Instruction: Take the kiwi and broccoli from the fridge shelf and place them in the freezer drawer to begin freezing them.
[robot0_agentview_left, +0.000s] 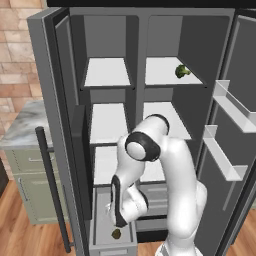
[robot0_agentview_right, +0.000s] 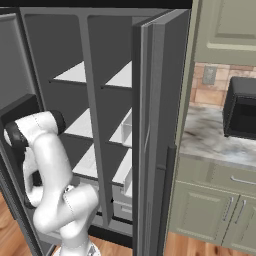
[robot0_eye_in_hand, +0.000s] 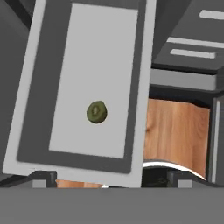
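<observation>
The kiwi (robot0_agentview_left: 116, 233) (robot0_eye_in_hand: 96, 112) lies loose on the grey floor of the pulled-out freezer drawer (robot0_agentview_left: 101, 212) (robot0_eye_in_hand: 96, 52), at the fridge's lower left. My gripper (robot0_agentview_left: 119, 222) (robot0_eye_in_hand: 111, 179) hangs just above it, pointing down into the drawer. It is open, its tips wide apart with nothing between them. The broccoli (robot0_agentview_left: 182, 71) sits near the right end of the top right fridge shelf (robot0_agentview_left: 162, 70), well above the arm.
Both fridge doors stand open. White door bins (robot0_agentview_left: 230, 105) stick out on the right, and a dark handle bar (robot0_agentview_left: 50, 185) on the left. Shallow grey drawers (robot0_agentview_left: 156, 196) lie beside the freezer drawer. A marble counter (robot0_agentview_right: 215, 140) carries a dark appliance (robot0_agentview_right: 242, 107).
</observation>
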